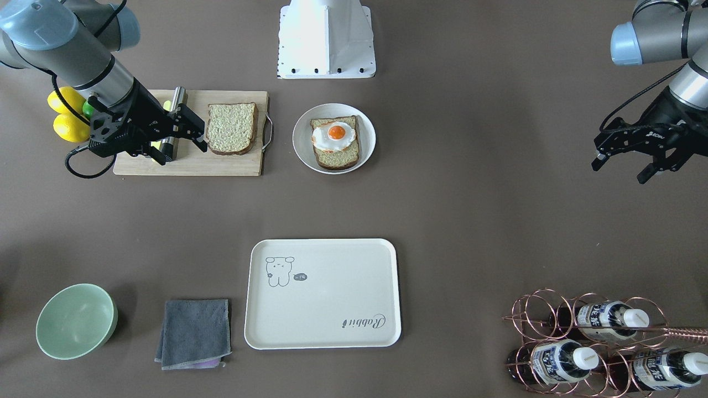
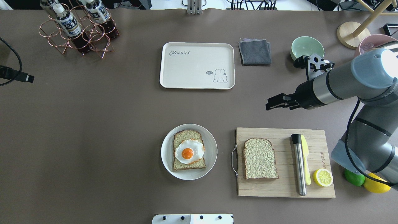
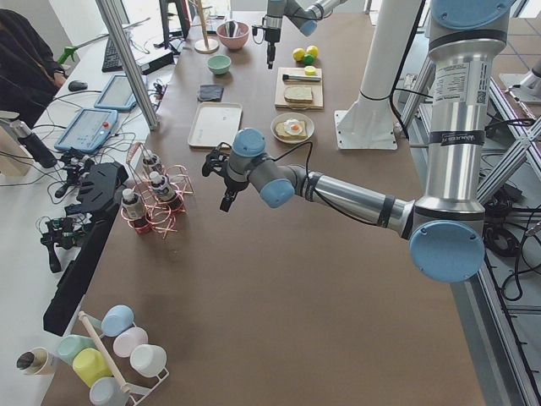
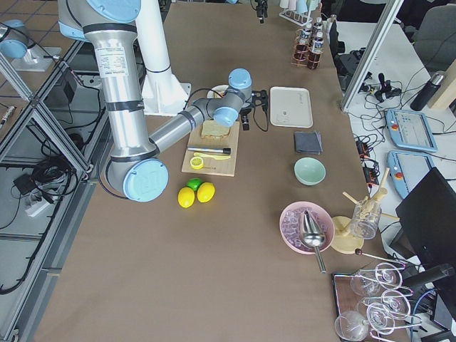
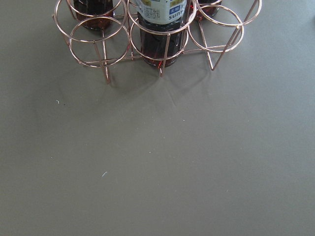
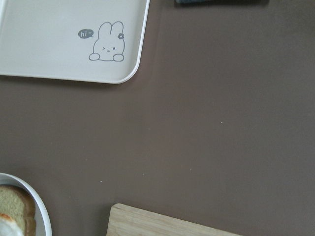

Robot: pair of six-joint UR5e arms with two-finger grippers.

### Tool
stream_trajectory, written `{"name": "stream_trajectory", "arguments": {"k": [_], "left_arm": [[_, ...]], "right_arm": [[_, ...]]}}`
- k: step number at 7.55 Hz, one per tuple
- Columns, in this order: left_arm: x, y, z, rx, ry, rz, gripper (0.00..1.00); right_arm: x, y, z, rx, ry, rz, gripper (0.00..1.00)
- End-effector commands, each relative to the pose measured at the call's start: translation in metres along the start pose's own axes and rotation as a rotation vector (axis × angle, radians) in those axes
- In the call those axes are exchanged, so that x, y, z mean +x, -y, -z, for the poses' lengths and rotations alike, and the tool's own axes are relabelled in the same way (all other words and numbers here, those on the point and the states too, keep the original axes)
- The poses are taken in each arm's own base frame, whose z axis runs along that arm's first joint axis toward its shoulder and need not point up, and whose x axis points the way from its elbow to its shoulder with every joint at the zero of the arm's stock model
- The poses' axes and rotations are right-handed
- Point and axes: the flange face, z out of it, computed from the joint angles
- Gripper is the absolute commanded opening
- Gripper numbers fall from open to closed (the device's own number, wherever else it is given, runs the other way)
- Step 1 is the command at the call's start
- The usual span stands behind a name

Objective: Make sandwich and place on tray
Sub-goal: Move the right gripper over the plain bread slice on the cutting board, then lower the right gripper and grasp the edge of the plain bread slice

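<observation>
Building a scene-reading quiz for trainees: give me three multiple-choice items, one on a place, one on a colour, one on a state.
1. Where does the fried egg lie? A on the tray; B on the bread slice on the plate; C on the cutting board.
2. What colour is the bowl beside the grey cloth? A pale green; B red; C black.
3. How is the right gripper? A shut on the bread slice; B open, holding nothing; C shut on a knife.
Answers: B: egg tops the plated slice. A: the bowl is pale green. B: fingers apart, nothing between.
</observation>
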Motion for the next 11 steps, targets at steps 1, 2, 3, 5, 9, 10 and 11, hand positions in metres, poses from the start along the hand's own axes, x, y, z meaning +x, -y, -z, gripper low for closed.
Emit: {"name": "stream_trajectory", "arguments": {"k": [1, 2, 3, 5, 9, 10, 11], "left_arm": [[0.000, -0.003, 0.000, 0.026, -0.018, 0.027, 0.98], [0.001, -0.003, 0.000, 0.025, -0.018, 0.026, 0.98], [0.000, -0.004, -0.001, 0.023, -0.017, 0.028, 0.98], [-0.002, -0.003, -0.002, 0.021, -0.014, 0.031, 0.98], [-0.002, -0.001, -0.004, 0.020, -0.013, 0.021, 0.98], [-0.003, -0.003, -0.003, 0.019, -0.013, 0.021, 0.98], [-0.004, -0.003, 0.000, 0.024, -0.013, 0.021, 0.98]], "right_arm": [[-0.013, -0.049, -0.039, -0.044, -0.036, 0.043, 1.00], [-0.020, -0.065, -0.046, -0.054, -0.038, 0.063, 1.00], [-0.014, -0.086, -0.061, -0.039, -0.072, 0.083, 1.00], [-0.006, -0.119, -0.068, -0.013, -0.018, 0.024, 1.00], [-0.009, -0.144, -0.080, -0.023, -0.030, 0.045, 0.85], [-0.012, -0.148, -0.082, -0.025, -0.029, 0.021, 0.84], [-0.014, -0.149, -0.081, -0.025, -0.025, 0.021, 0.82]]}}
